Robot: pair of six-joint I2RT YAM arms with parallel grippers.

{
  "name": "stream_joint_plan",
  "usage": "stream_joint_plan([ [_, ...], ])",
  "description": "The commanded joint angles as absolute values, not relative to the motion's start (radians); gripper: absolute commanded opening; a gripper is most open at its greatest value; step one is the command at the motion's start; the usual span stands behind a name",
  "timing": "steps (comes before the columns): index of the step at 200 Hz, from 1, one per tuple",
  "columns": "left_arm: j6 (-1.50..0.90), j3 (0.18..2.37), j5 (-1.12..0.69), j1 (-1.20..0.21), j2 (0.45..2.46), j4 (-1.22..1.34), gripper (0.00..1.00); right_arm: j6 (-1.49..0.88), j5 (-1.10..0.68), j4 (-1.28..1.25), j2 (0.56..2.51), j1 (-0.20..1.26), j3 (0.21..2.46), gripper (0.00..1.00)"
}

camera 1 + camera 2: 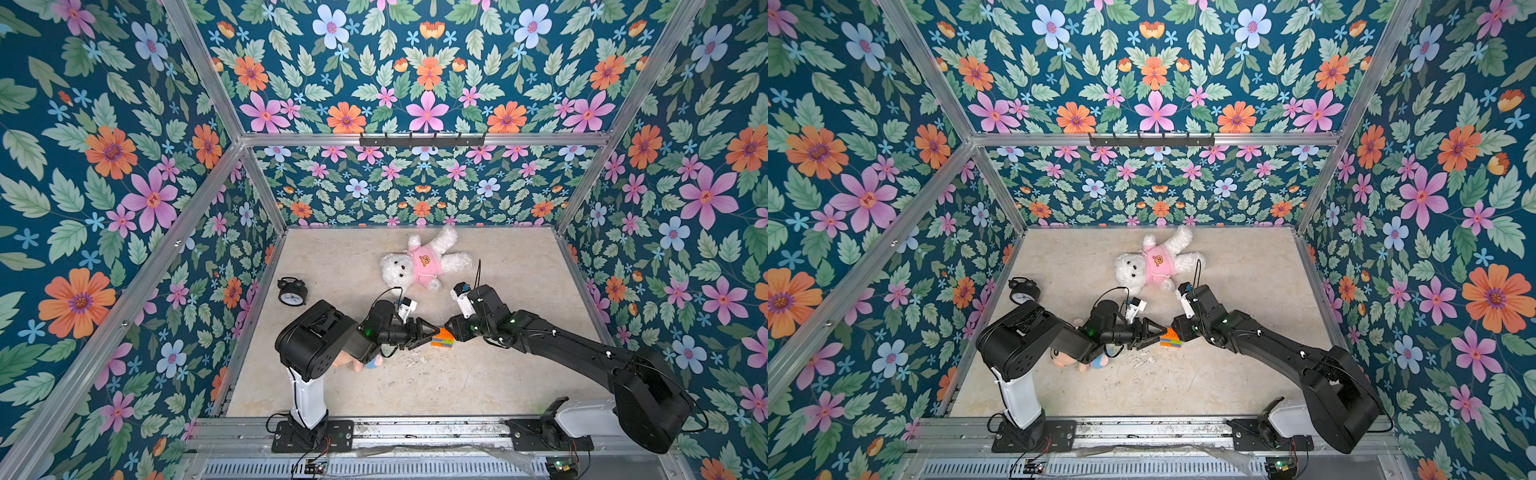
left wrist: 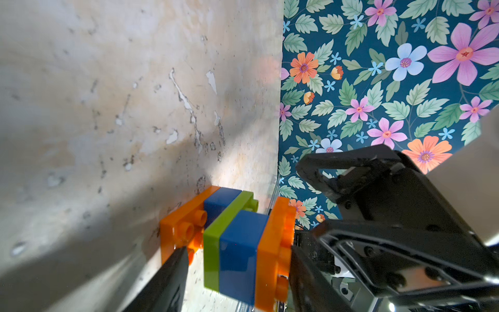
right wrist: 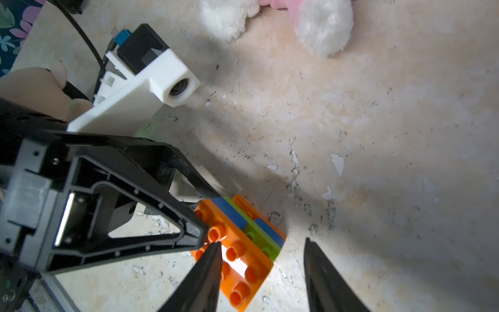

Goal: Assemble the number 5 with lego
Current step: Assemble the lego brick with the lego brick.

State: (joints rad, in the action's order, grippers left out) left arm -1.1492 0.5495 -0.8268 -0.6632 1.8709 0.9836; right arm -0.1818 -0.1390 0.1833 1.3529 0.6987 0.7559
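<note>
Right wrist: number 5 (image 3: pixel 237 252) lies on worktop (image 3: pixel 378 135) between part-open, unclamped jaws of right gripper (image 3: pixel 262 241); left gripper (image 3: pixel 211 213) brackets its end, likely steadying, grip unclear.

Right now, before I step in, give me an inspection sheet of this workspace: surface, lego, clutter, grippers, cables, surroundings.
Surface: beige table, scuffed and chipped in patches.
Job's things: lego block, with orange, blue, green, blue and orange layers joined, lying on the table between both grippers.
Clutter: white teddy bear at the back; black alarm clock near the left wall; small doll partly hidden under the left arm.
Grippers: left gripper has its jaws either side of the block, grip unclear; right gripper is open, one finger over the block, the other clear of it.
Cables: black cable at the left wrist camera; thin wires at the arm bases.
Surroundings: floral walls, aluminium frame, black hook rail.
</note>
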Motion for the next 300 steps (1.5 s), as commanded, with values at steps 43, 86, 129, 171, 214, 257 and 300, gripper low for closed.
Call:
stream_joint_plan([
  [43, -1.128, 0.557, -0.832, -0.663, 1.854, 0.966, 0.64, -0.247, -0.179, 0.162, 1.318, 0.699, 0.738, 0.57],
  [86, -1.123, 0.563, -0.824, -0.664, 1.853, 0.950, 0.62, -0.236, -0.183, 0.193, 1.319, 0.699, 0.748, 0.58],
  [129, -1.118, 0.560, -0.821, -0.666, 1.852, 0.943, 0.62, -0.239, -0.214, 0.186, 1.329, 0.699, 0.756, 0.58],
  [171, -1.114, 0.558, -0.821, -0.667, 1.849, 0.934, 0.62, -0.235, -0.227, 0.201, 1.351, 0.700, 0.762, 0.58],
  [214, -1.112, 0.567, -0.822, -0.669, 1.854, 0.931, 0.61, -0.232, -0.222, 0.221, 1.365, 0.702, 0.770, 0.58],
  [257, -1.113, 0.578, -0.823, -0.675, 1.858, 0.924, 0.61, -0.228, -0.206, 0.224, 1.365, 0.703, 0.762, 0.58],
  [300, -1.113, 0.576, -0.823, -0.675, 1.859, 0.922, 0.60, -0.211, -0.171, 0.263, 1.396, 0.702, 0.768, 0.58],
])
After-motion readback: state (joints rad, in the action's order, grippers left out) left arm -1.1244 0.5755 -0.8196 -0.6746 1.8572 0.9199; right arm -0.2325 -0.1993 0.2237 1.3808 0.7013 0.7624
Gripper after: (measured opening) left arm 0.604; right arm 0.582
